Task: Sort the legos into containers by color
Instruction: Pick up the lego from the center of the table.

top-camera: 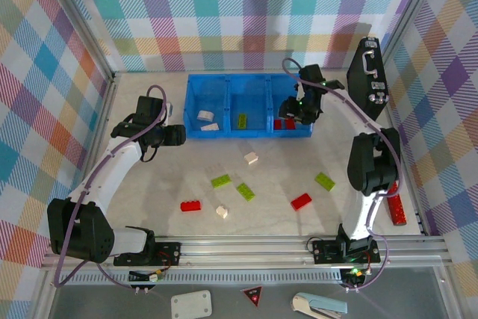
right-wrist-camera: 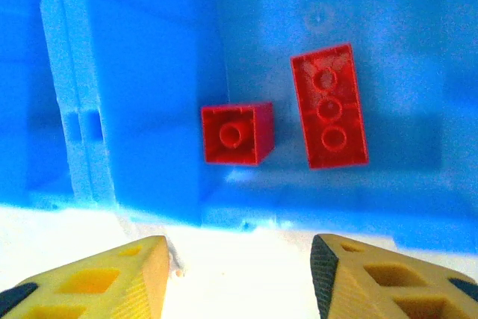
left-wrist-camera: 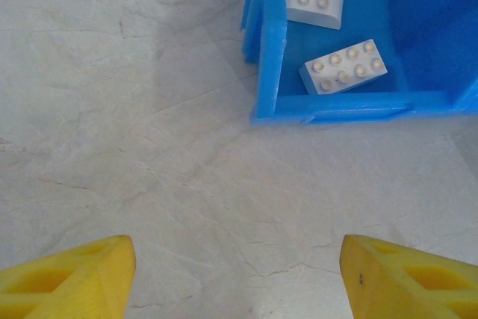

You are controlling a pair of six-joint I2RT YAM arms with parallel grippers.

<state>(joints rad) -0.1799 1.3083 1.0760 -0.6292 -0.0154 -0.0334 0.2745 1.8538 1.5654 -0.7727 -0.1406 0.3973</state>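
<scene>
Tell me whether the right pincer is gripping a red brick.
No, the right pincer stands open and empty; the small red brick and long red brick lie in the blue tray.

The bare desk left of the blue tray lay open, with nothing between the spread fingers of the left hand. The tray's front wall and two red bricks stood just ahead of the right hand, its fingers parted. Loose bricks dotted the middle of the desk, and a black case blocked the far right corner.
</scene>
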